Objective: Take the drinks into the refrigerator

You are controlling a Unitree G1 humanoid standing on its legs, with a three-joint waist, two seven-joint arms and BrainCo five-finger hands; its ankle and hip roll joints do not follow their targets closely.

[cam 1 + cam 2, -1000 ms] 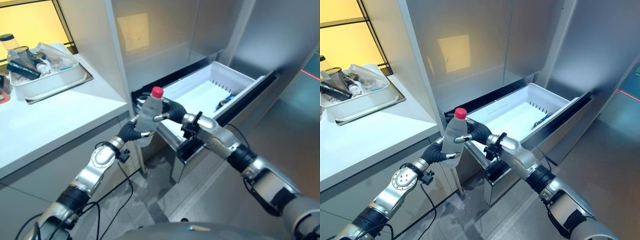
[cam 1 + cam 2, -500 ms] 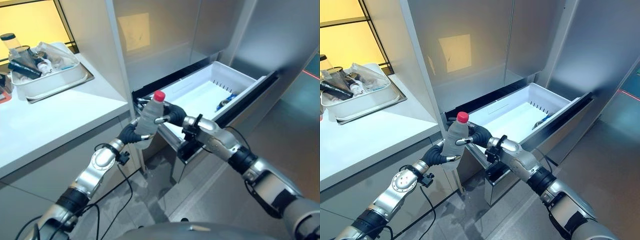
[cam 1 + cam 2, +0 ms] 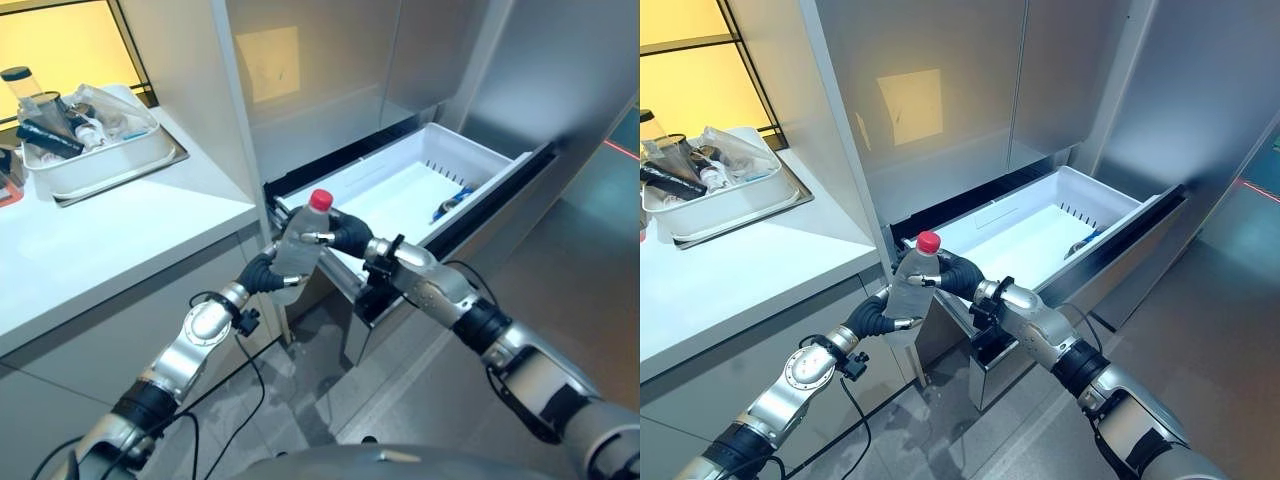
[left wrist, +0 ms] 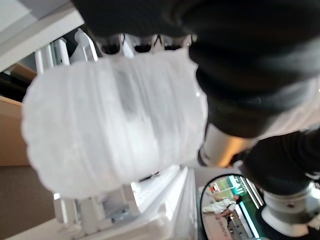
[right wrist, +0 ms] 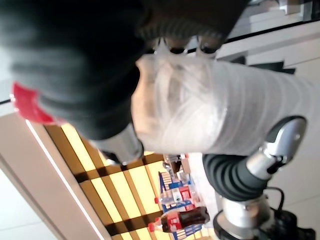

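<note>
Our fingers on both sides are curled round one clear bottle with a red cap: the left hand wraps the lower body from the lower left, and the right hand clasps the shoulder just below the cap. The bottle sits upright with a slight tilt, a little left of centre in the head views, in the air in front of the near rim of the open white drawer, not yet over its cavity.

We judge this a hand-over or a two-handed carry. If one hand lets go before the other grips firmly, the thin, ribbed plastic may slip or buckle and the bottle may drop to the floor. Moving towards the drawer, its base could also catch on the front rim.

The head views show the drawer mostly bare, with a small blue-and-dark item at its right end, and a white tub of oddments on the counter at upper left. The left wrist view shows the bottle's ribbed body pressed against our palm; the right wrist view shows the cap beside our dark cover and the other hand's fingers curled round the bottle.
</note>
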